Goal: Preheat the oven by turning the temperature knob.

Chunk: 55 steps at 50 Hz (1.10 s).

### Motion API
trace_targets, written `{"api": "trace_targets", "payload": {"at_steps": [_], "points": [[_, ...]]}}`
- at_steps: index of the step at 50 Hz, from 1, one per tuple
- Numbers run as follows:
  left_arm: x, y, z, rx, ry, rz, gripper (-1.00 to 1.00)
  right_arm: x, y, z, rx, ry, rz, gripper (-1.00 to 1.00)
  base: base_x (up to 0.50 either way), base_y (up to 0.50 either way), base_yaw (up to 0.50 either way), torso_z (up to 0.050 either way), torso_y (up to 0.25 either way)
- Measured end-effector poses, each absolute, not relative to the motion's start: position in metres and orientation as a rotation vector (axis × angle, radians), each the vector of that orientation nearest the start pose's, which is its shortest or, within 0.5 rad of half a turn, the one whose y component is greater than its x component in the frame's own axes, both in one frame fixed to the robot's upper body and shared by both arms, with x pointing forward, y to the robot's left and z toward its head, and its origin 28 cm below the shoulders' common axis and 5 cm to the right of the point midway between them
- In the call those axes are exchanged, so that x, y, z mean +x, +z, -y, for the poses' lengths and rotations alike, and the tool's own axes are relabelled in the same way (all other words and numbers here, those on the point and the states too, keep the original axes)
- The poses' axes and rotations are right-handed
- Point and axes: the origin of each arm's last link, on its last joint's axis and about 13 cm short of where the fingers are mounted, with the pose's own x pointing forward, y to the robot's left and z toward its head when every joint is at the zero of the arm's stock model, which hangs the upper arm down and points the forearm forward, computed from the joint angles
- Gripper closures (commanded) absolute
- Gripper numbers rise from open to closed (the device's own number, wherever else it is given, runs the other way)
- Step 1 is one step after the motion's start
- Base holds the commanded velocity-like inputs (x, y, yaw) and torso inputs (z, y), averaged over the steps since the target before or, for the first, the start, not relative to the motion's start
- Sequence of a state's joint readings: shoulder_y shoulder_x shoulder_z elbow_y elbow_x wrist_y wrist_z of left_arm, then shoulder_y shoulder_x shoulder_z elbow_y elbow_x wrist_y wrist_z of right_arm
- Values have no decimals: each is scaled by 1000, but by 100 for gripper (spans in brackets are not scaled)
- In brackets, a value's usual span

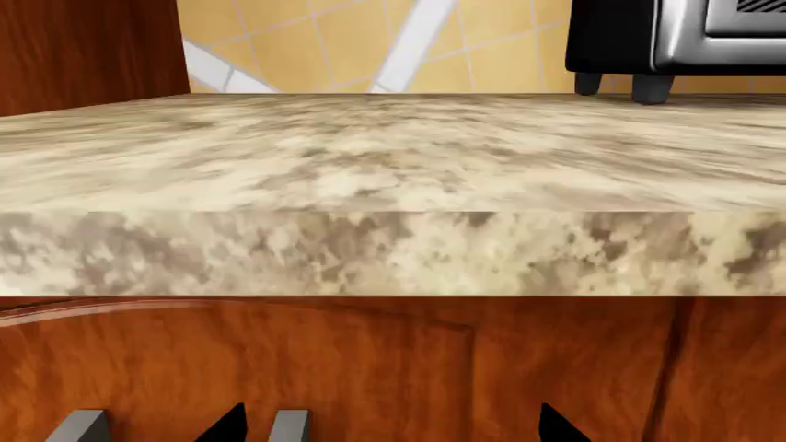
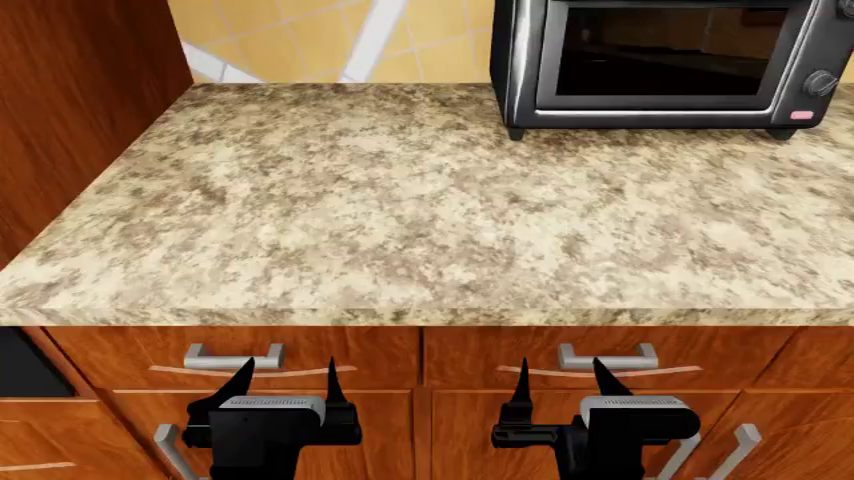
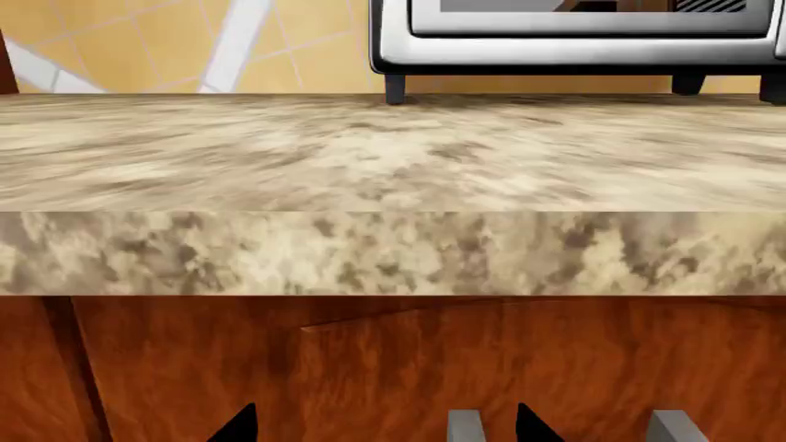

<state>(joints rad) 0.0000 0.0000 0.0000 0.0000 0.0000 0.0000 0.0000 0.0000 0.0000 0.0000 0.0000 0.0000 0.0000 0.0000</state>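
The large black built-in oven and its temperature knob are out of view; only a black sliver point(image 2: 20, 365) shows at the left edge below the counter, and I cannot tell what it is. My left gripper point(image 2: 287, 378) is open and empty, in front of the left wooden drawer front. My right gripper point(image 2: 558, 375) is open and empty, in front of the right drawer front. In the left wrist view the left gripper point(image 1: 390, 428) shows two black fingertips wide apart. The right wrist view shows the right gripper point(image 3: 387, 428) the same way.
A granite countertop point(image 2: 400, 220) lies ahead, its edge just above both grippers. A small silver-trimmed toaster oven point(image 2: 667, 60) stands at its back right. Silver drawer handles point(image 2: 234, 355) point(image 2: 607, 355) sit under the edge. A wooden cabinet wall point(image 2: 67, 100) rises at the left.
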Motion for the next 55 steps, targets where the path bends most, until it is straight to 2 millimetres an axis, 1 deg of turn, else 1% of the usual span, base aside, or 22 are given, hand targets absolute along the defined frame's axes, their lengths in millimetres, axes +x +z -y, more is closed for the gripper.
{"api": "trace_targets", "payload": {"at_steps": [11, 17, 19, 23, 32, 40, 47, 55], "points": [[211, 14, -206, -2, 0, 4, -100, 213, 12, 98, -24, -30, 5, -100, 0, 0, 0, 0, 0], [213, 26, -206, -5, 2, 67, -100, 215, 24, 102, -64, -86, 65, -100, 0, 0, 0, 0, 0], [215, 35, -207, -9, 8, 106, -100, 215, 32, 103, -74, -103, 101, -100, 0, 0, 0, 0, 0], [220, 60, -211, -14, 24, 209, -100, 214, 54, 105, -92, -125, 185, -100, 0, 0, 0, 0, 0], [227, 119, -216, -22, 46, 442, -100, 211, 114, 109, -105, -156, 389, -100, 0, 0, 0, 0, 0], [227, 168, -219, -40, 55, 617, -100, 207, 159, 111, -97, -173, 535, -100, 0, 0, 0, 0, 0], [226, 195, -221, -55, 58, 716, -100, 202, 185, 112, -93, -172, 623, -100, 0, 0, 0, 0, 0], [222, 211, -222, -66, 55, 783, -100, 195, 199, 113, -87, -163, 683, -100, 0, 0, 0, 0, 0]]}}
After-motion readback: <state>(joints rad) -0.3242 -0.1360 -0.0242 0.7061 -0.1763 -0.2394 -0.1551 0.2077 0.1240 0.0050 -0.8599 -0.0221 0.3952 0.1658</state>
